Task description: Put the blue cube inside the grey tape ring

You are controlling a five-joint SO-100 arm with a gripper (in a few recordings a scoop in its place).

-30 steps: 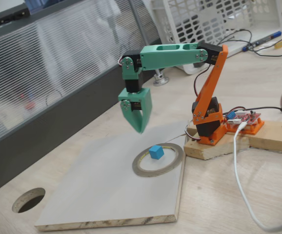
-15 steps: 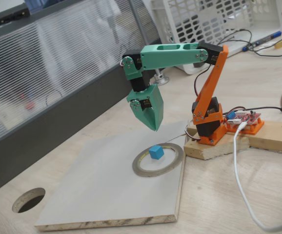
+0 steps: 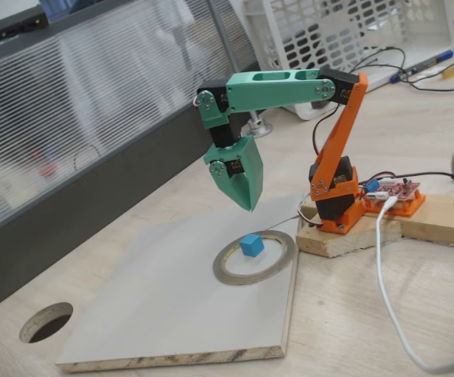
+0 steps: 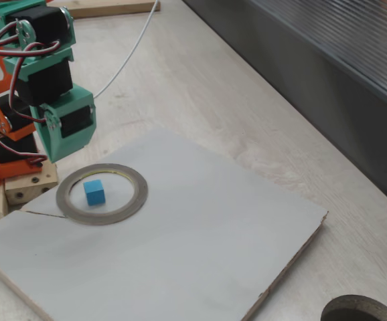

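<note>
The blue cube [image 3: 250, 245] sits inside the grey tape ring [image 3: 228, 272] — the claw [image 3: 247, 200] hangs above, closed, empty.

Pale wood table [image 3: 415, 314] beside a ribbed translucent partition [image 3: 78, 102] in soft daylight.

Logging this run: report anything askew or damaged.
Little stands out. The blue cube sits flat inside the grey tape ring, off-centre. The white board has a chipped, ragged corner. The gripper hangs above, shut.
</note>
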